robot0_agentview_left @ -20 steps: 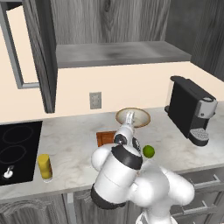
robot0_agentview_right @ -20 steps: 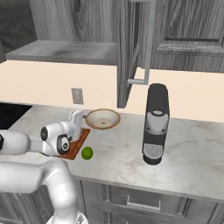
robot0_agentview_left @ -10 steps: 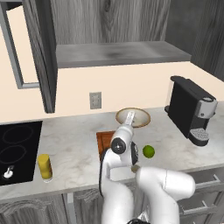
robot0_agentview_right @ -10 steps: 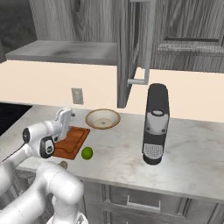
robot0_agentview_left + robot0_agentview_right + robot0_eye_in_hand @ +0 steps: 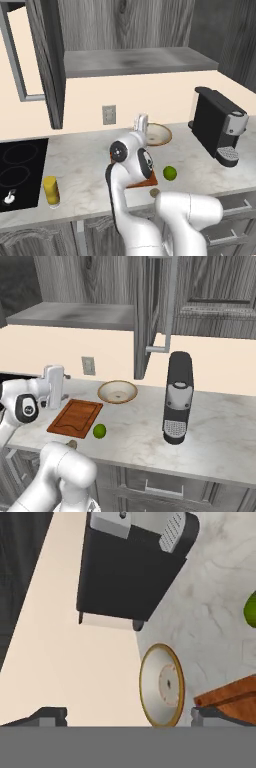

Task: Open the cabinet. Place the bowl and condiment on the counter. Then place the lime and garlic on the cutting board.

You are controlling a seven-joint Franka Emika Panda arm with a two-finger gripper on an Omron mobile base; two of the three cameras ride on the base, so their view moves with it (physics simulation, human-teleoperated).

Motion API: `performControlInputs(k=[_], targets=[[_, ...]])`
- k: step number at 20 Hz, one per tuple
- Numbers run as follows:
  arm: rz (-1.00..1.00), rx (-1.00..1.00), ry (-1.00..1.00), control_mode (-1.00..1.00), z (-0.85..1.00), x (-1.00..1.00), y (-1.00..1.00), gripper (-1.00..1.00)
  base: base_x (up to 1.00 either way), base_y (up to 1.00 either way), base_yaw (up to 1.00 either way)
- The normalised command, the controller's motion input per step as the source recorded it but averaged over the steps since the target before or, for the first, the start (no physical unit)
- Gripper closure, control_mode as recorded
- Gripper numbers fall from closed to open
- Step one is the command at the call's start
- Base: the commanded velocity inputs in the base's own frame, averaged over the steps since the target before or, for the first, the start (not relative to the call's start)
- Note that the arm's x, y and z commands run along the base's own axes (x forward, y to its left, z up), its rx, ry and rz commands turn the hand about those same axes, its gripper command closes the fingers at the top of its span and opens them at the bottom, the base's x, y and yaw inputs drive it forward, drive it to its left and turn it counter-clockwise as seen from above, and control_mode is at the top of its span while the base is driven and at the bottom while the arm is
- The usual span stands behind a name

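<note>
Fingers spread wide, empty, above cutting board; bowl, lime, coffee machine nearby.

No readable text, labels or numbers anywhere.

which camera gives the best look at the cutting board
The right base view: the cutting board lies in full sight on the counter, beside the lime. In the left base view the arm covers most of it; the hand view catches one corner.
</note>
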Motion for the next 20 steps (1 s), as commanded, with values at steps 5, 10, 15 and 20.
performControlInputs(k=[5, 10, 15, 20], targets=[[-0.24, 0.08, 0.00, -1.00, 0.28, -0.55, 0.46, -1.00, 0.00, 0.00, 0.00], [-0.10, 0.07, 0.01, -1.00, -0.09, -0.53, 0.02, -1.00, 0.00, 0.00, 0.00], [-0.03, 0.15, 0.14, -1.00, -0.12, -0.06, 0.02, -1.00, 0.00, 0.00, 0.00], [-0.14, 0.35, 0.00, -1.00, 0.00, 0.00, 0.00, -1.00, 0.00, 0.00, 0.00]])
